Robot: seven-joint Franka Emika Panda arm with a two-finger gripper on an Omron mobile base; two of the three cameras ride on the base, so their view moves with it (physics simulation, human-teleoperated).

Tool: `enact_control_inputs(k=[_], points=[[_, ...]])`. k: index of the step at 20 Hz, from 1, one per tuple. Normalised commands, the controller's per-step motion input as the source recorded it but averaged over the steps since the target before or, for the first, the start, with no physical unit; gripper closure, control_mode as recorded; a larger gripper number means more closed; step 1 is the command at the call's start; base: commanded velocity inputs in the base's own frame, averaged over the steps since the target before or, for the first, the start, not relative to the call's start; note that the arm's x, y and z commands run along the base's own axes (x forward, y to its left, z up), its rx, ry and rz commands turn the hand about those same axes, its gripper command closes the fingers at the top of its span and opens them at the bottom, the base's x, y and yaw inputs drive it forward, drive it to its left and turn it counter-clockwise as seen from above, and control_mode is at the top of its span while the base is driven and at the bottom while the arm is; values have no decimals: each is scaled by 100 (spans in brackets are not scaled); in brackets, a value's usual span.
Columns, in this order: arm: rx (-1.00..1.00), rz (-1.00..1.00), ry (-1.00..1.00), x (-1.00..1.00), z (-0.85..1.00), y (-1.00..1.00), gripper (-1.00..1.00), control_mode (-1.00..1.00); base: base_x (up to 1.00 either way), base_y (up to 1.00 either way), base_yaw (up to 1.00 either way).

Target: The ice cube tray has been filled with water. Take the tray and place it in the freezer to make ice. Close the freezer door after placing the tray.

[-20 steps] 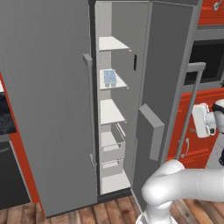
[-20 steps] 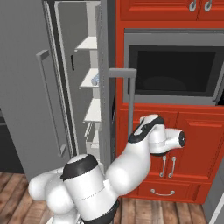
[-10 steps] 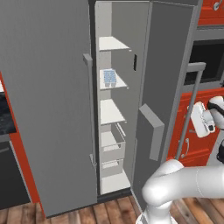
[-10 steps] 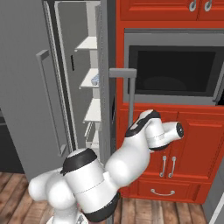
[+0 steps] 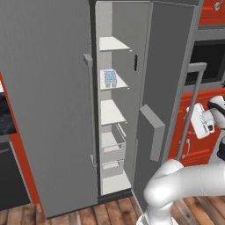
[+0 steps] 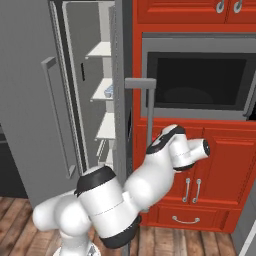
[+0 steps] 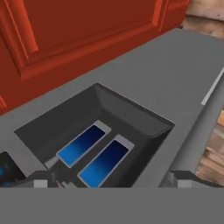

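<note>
Inside, the ice cube tray (image 5: 110, 78) lies flat, long axis front-to-back.

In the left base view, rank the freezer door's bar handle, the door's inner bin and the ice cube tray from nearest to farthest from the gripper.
1. Bar handle, just left of the open gripper.
2. Inner bin, further left on the door's inside face.
3. Ice cube tray, farthest, on a freezer shelf.
</note>
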Motion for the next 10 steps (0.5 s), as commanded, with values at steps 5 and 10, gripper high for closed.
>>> enact_control_inputs(k=[5,10], points=[[11,0,3,1,-8,16,-100,-100,0,0,0],[8,1,0,4,-9,25,-100,-100,0,0,0]])
